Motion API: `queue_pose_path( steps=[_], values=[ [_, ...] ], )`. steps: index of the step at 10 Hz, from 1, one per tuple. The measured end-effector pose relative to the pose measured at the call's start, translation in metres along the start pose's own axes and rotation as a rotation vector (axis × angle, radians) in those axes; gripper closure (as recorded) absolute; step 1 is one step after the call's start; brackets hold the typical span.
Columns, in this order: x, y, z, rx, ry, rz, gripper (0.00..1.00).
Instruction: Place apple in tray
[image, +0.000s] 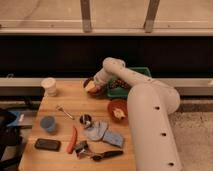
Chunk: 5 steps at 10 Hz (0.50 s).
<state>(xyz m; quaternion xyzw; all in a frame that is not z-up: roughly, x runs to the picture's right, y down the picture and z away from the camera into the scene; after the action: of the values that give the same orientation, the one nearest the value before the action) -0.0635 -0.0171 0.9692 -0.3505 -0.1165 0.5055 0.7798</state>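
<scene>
The apple (90, 88), small and yellow-orange, sits in a dark purple bowl (86, 81) at the back of the wooden table. My gripper (94, 85) is right at the apple, coming down from the white arm that arcs in from the right. Just right of the bowl stands the green tray (136, 73), partly hidden behind the arm. A dark brown lumpy cluster (120, 84) lies in the tray's near left part.
An orange bowl (118, 109) with pale food pieces stands in front of the tray. A white cup (49, 86), a spoon (64, 111), a blue cup (48, 123), a black phone (47, 144), a red-orange stick (73, 139) and a blue cloth (102, 132) lie on the table.
</scene>
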Motion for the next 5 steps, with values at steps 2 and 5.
queue_pose_path(
  steps=[2, 5],
  values=[
    [-0.002, -0.001, -0.003, 0.002, -0.006, -0.005, 0.98],
    [-0.013, -0.003, -0.018, 0.027, -0.030, -0.022, 1.00]
  ],
)
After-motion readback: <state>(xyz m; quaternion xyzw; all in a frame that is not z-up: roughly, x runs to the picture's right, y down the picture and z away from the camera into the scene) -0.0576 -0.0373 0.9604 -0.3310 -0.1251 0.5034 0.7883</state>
